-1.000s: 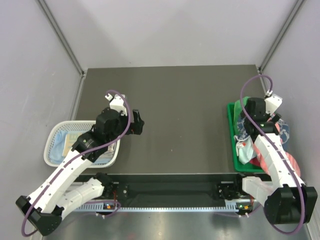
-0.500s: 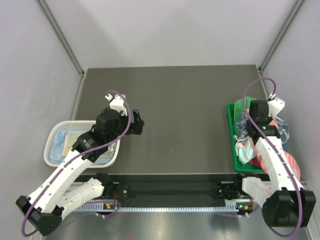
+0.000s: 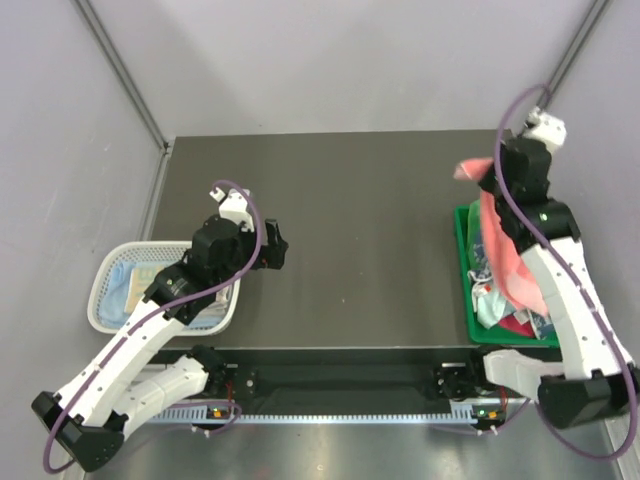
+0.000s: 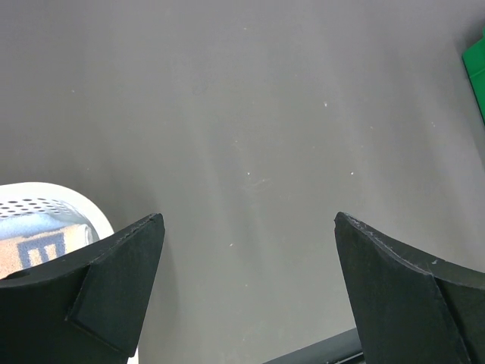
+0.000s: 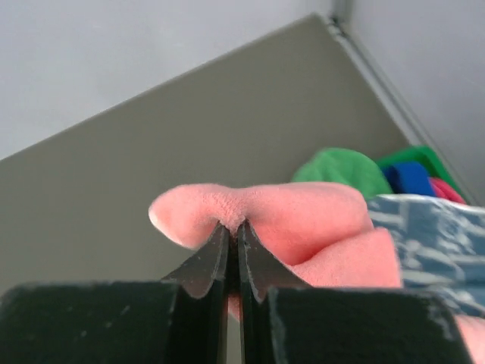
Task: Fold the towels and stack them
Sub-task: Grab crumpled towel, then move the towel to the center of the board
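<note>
Green bin: frame right, holds green towel and navy patterned towel.
Mesh basket: frame left, pale folded towel inside.
Right gripper: pinching coral pink towel, which hangs over the bin.
Left gripper: wide, above desk.

The pink towel is soft, fuzzy cloth with a fine nap. The table looks matt dark grey, smooth apart from faint specks. The basket is white perforated plastic, the bin green plastic, the arms smooth white plastic.
</note>
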